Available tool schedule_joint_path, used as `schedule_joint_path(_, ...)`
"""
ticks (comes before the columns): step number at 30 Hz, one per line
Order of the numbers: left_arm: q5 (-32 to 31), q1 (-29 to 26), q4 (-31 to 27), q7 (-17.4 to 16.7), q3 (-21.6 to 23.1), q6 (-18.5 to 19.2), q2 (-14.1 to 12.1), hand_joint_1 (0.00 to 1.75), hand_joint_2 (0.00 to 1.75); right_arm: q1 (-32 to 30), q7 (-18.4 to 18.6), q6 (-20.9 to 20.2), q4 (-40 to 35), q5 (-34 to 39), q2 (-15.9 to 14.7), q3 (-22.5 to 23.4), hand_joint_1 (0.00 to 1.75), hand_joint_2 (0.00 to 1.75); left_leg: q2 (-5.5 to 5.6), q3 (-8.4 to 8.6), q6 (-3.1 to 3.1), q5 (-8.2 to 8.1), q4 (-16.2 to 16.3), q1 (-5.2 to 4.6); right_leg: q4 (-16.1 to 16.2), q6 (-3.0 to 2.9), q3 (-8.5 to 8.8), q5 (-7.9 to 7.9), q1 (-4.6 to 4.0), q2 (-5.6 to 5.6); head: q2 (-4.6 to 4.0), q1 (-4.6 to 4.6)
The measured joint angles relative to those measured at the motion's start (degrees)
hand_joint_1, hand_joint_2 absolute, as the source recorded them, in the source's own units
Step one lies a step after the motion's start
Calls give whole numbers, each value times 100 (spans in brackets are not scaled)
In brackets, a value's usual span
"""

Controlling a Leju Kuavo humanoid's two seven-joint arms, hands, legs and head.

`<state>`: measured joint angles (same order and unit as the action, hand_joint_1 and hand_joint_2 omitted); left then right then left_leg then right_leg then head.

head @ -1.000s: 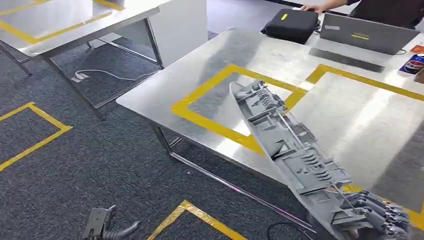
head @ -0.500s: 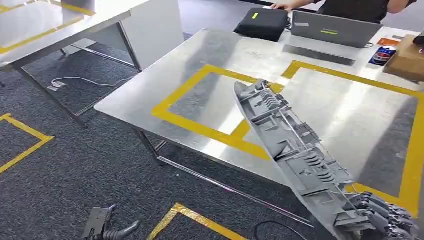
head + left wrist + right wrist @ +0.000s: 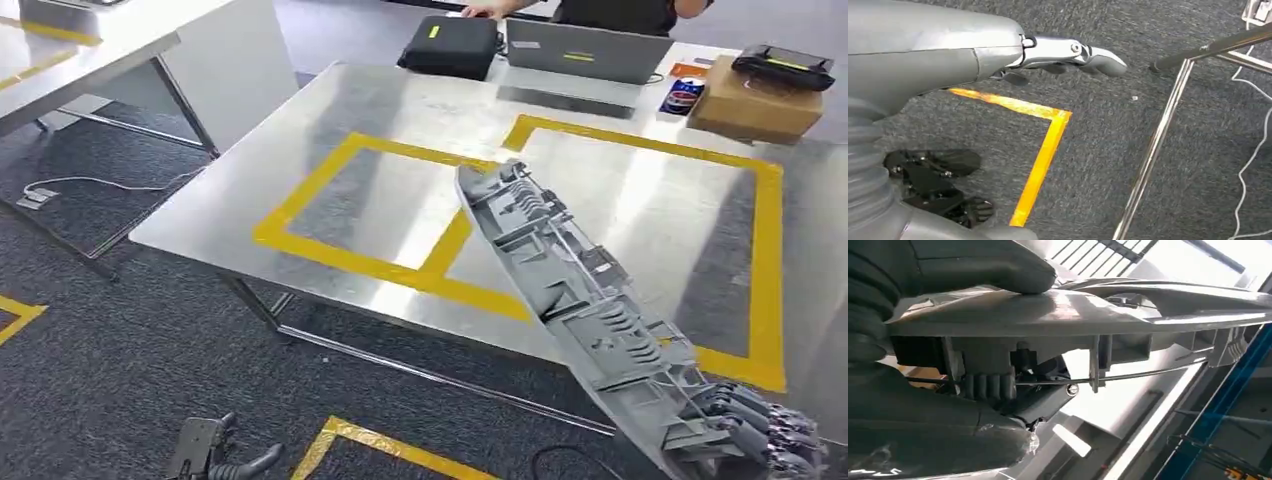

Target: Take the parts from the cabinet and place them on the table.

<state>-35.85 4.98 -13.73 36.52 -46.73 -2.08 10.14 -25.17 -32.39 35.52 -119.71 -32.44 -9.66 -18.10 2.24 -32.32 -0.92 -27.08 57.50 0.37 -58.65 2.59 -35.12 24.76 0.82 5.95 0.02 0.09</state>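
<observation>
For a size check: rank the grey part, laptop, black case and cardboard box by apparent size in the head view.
1. grey part, largest, though nearest the camera
2. laptop
3. cardboard box
4. black case

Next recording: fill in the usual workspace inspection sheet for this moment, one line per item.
Surface: steel table marked with yellow tape rectangles.
Job's things: long grey plastic part, tilted, its far end over the table.
Clutter: black case, laptop, can, cardboard box with a black device on it, all at the far edge.
Robot hands: right robot hand grips the part's near end; left robot hand hangs over the carpet, holding nothing.
Cables: white cable on the floor.
Surroundings: grey carpet, second table, a person behind the laptop.
</observation>
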Motion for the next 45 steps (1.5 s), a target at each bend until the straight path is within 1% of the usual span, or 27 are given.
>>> schedule_joint_path(1, 0, 7, 0, 0, 0, 0, 13, 0, 175, -1, 0, -7, 0, 2, 2, 2, 175, 175, -63, 8, 54, 34, -41, 41, -6, 36, -46, 2, 0, 24, 0, -11)
schedule_joint_path(2, -2, 15, 0, 0, -2, -2, 0, 0, 175, -1, -2, -9, 0, 2, 2, 11, 175, 175, -110, 12, 87, 43, -46, 40, -113, 54, -75, 84, -20, -209, 0, 19)
schedule_joint_path(3, -7, 10, 0, 0, -9, -2, 0, 0, 175, 18, -7, -13, 0, 4, 2, 13, 175, 175, -145, 12, 132, 33, -46, 30, -414, 72, -207, 295, -26, -388, 0, 57)
schedule_joint_path(4, -11, -6, 0, 0, -15, -4, 0, 0, 175, 28, -11, -24, 0, 4, 2, 15, 175, 175, -193, 14, 144, 29, -46, 15, -851, 84, -404, 533, -23, -475, 0, 57)
schedule_joint_path(6, -28, -26, 0, 0, -46, -4, -2, 0, 175, 24, -11, -35, 2, 4, 11, 17, 175, 175, -293, 14, 161, 17, -44, -7, -1685, 96, -786, 871, -24, -530, 0, 57)
schedule_joint_path(7, -37, -28, 0, -4, -57, -4, -4, 0, 175, 18, -9, -42, 2, 4, 11, 28, 175, 175, -344, 22, 162, 15, -44, -14, -1815, 98, -842, 862, -24, -535, 0, 55)
schedule_joint_path(9, -44, -24, 0, -24, -61, -18, -2, 0, 175, 18, 0, -57, 2, 4, 15, 55, 175, 175, -403, 55, 153, -7, -44, -23, -1267, 73, -538, 494, -25, -550, 0, 55)
schedule_joint_path(11, -48, -17, 0, -31, -66, -31, 2, 0, 175, 17, 20, -77, 2, 11, 15, 72, 175, 175, -441, 115, 112, -43, -44, -25, -218, 19, 53, 70, -35, -637, 0, 59)
schedule_joint_path(12, -52, -9, 0, -31, -68, -57, 2, 0, 175, 28, 22, -92, 4, 22, 17, 92, 175, 175, -452, 113, 76, -65, -21, -69, -38, 10, 173, 164, -71, -670, 0, 55)
schedule_joint_path(13, -52, -7, 0, -33, -72, -74, 0, 0, 175, 28, 24, -101, 4, 24, 26, 103, 175, 175, -456, 104, 54, -54, -20, -69, -36, -21, 161, 139, -67, -662, 0, 39)
schedule_joint_path(14, -52, -7, 0, -33, -79, -85, -2, 0, 175, 23, 24, -103, 7, 26, 31, 109, 175, 175, -455, 101, 69, -64, -8, -73, -17, -6, 153, 108, -52, -646, 0, 41)
schedule_joint_path(15, -52, -9, 0, -33, -85, -87, -7, 0, 175, 20, 24, -109, 13, 22, 33, 116, 175, 175, -453, 98, 144, -40, -13, -74, -17, 20, 148, 104, -56, -643, 0, 44)
schedule_joint_path(16, -55, -7, 0, -35, -87, -87, -7, 0, 175, 23, 28, -109, 17, 26, 35, 136, 175, 175, -454, 102, 149, -36, -32, -72, -18, 19, 141, 105, -61, -640, 0, 37)
schedule_joint_path(25, -55, -4, 0, -35, -96, -87, -7, 0, 175, 29, 26, -111, 26, 22, 46, 151, 175, 175, -453, 114, 18, 17, -118, -56, -23, -62, 123, 109, -82, -642, 0, 44)
schedule_joint_path(28, -55, -2, 0, -44, -101, -103, -26, 0, 175, 39, 103, -118, 37, -86, 59, 157, 175, 175, -449, 94, 112, -25, -106, -101, 30, -15, 135, 74, -35, -647, 0, 39)
schedule_joint_path(30, -59, -1, 0, -63, -105, -105, -33, 0, 175, 9, 519, -144, 74, -591, 61, 236, 175, 175, -441, 162, 195, 15, -257, -80, -74, 66, 143, -80, -38, -648, 0, 41)
schedule_joint_path(32, -68, -4, 0, -98, -109, -96, -24, 0, 175, 5, 1198, -229, 220, -1086, 61, 393, 175, 175, -444, 235, 187, 82, -303, -31, -239, 85, 60, 142, -35, -617, 0, 59)
schedule_joint_path(34, -116, -8, 0, -136, -129, -70, -24, 0, 175, -19, 1684, -361, 451, -1235, 39, 663, 175, 175, -444, 226, 184, 101, -301, -25, -1045, 129, -294, 642, -3, -614, 0, 63)
schedule_joint_path(35, -144, -10, 0, -146, -140, -57, -26, 0, 175, -27, 1815, -473, 564, -1231, 35, 831, 175, 175, -444, 216, 176, 107, -297, -22, -1387, 160, -453, 806, 6, -616, 0, 81)
schedule_joint_path(36, -184, -13, 0, -179, -142, -50, -24, 0, 175, -49, 1915, -630, 676, -1228, 9, 1050, 175, 175, -444, 215, 165, 112, -294, -16, -1571, 199, -539, 856, 31, -616, 0, 83)
schedule_joint_path(38, -254, -8, 0, -214, -142, -26, -17, 0, 175, -52, 2033, -897, 820, -1292, -57, 1463, 175, 175, -444, 227, 117, 98, -273, 26, -1159, 250, -330, 592, 67, -620, 0, 83)
schedule_joint_path(40, -319, 16, 0, -256, -142, 22, -13, 0, 175, -14, 2074, -1262, 1001, -1320, -98, 1981, 175, 175, -445, 242, 23, 43, -200, 97, -152, 339, 183, 54, 135, -646, 0, 87)
schedule_joint_path(41, -356, 33, -2, -280, -142, 35, -34, 0, 175, 32, 2065, -1444, 1118, -1329, -109, 2257, 175, 175, -443, 242, -41, 25, -172, 87, -37, 377, 209, 193, 99, -618, 0, 96)
schedule_joint_path(42, -367, 56, 0, -293, -142, 50, -44, 0, 175, 65, 2042, -1590, 1204, -1329, -116, 2510, 175, 175, -445, 199, -76, 27, -110, 75, 9, 209, 186, 363, 88, -640, 0, 116)
schedule_joint_path(43, -380, 63, 0, -315, -142, 63, -42, 0, 175, 104, 1968, -1852, 1256, -1335, -125, 2763, 175, 175, -445, 177, -105, 8, -110, 70, -60, 101, 196, 196, 84, -609, 0, 87)
schedule_joint_path(44, -382, 64, 0, -321, -142, 63, -44, 0, 175, 131, 1879, -2027, 1312, -1353, -125, 2995, 175, 175, -444, 183, -147, 16, -104, 65, -62, 58, 160, 195, 95, -607, 0, 76)
schedule_joint_path(45, -387, 71, 0, -323, -142, 63, -70, 0, 175, 155, 1799, -2123, 1368, -1362, -125, 3216, 175, 175, -433, 179, -127, -9, -113, 56, -65, 93, 169, 139, 114, -606, 0, 74)
